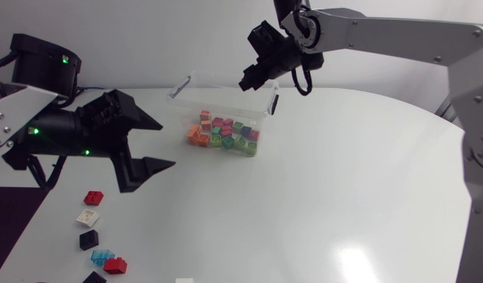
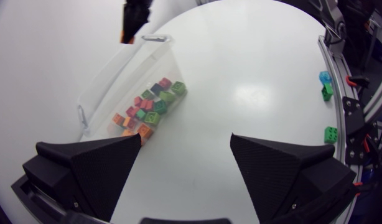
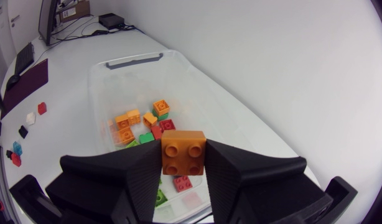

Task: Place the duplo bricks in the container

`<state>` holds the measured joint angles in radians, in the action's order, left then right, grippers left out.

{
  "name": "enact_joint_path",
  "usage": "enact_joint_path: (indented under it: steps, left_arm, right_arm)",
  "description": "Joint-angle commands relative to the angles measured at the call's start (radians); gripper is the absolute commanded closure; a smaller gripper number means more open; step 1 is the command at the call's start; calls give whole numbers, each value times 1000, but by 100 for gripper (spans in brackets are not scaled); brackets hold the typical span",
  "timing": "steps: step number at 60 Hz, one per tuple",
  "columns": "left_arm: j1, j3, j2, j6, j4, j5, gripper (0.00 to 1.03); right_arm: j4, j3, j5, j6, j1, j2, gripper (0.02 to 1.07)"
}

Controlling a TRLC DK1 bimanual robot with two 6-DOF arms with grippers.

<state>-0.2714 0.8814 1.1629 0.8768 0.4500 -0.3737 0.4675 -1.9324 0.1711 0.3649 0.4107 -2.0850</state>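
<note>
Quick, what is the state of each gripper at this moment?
Left gripper: open, holding nothing.
Right gripper: closed on an orange duplo brick.

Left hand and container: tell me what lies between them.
Nothing: only bare table separates the left hand from the container, clear in the head view.
</note>
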Motion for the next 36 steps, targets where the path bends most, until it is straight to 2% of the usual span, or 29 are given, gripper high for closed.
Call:
enact_joint_path:
  steps: [1, 5, 6, 11, 21, 28, 36]
  left_arm:
    - [-37, -53, -45, 83, 69, -19, 4]
    - [-65, -78, -65, 131, 136, -19, 4]
    - [-72, -87, -71, 142, 151, -19, 4]
    - [-109, -127, -89, 179, 219, -19, 4]
    - [-206, -174, -104, 186, 320, -14, 4]
    - [-302, -216, -94, 152, 325, 21, 4]
    - [-371, -239, -42, 129, 323, 35, 5]
  right_arm:
    - [7, -102, -15, -29, -10, -89, 56]
    - [10, -120, -31, -30, -10, -104, 13]
    - [10, -119, -31, -30, -9, -103, 5]
    - [13, -82, -31, -26, -7, -64, 6]
    - [0, 99, -28, 2, -10, 102, 6]
    - [-3, 262, -24, 23, -13, 250, 6]
    - [2, 447, -15, 45, -10, 414, 6]
